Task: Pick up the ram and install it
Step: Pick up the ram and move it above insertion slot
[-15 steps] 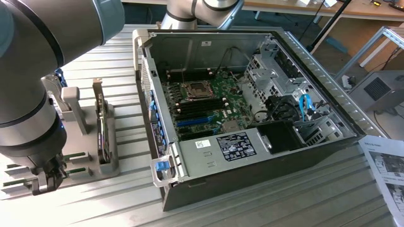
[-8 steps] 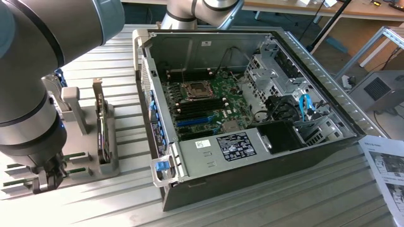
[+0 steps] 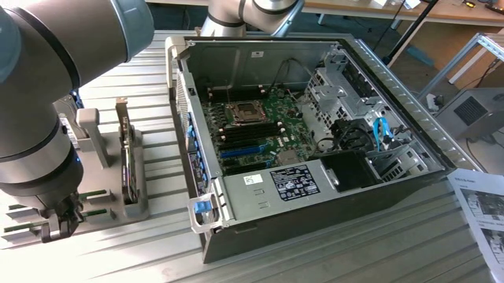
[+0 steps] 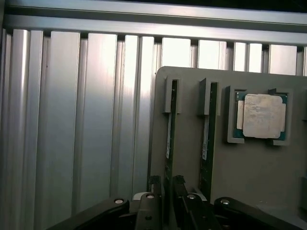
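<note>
Two rams stand on edge in slots of a grey holder. My gripper is low over the holder, its black fingers on either side of one ram, open with a small gap on each side. The other ram stands one slot over. In the exterior view, the gripper sits at the near left of the table, and the green end of a ram sticks out beside it. The open computer case shows its motherboard with dark memory slots.
A square silver processor lies in a pocket of the holder past the second ram. An expansion card stands upright in the holder. The ribbed metal table extends beside the holder. Printed sheets lie at the exterior view's right.
</note>
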{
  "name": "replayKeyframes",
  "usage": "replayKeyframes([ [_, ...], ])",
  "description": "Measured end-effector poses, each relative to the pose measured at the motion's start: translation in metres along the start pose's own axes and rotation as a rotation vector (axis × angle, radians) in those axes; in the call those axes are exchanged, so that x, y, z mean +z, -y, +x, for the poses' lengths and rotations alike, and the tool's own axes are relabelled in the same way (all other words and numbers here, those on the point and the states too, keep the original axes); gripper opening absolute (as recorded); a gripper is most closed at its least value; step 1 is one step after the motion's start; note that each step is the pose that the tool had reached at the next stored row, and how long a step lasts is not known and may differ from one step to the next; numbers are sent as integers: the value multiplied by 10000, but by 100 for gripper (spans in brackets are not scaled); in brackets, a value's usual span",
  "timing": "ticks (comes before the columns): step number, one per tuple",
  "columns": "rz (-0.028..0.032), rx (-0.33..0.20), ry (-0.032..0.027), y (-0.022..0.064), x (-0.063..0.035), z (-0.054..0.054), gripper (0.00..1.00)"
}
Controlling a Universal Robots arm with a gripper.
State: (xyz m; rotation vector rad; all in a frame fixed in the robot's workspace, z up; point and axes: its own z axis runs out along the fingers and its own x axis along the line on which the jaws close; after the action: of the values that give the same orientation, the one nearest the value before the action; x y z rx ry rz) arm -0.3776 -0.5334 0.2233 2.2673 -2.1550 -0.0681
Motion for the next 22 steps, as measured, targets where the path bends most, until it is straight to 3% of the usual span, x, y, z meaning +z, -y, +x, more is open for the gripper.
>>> replayKeyframes([
  [13,0,1,-6,0,65,0,24],
  [18,1,1,-6,3,68,-61,24],
  [22,-1,1,-34,4,85,-61,24],
])
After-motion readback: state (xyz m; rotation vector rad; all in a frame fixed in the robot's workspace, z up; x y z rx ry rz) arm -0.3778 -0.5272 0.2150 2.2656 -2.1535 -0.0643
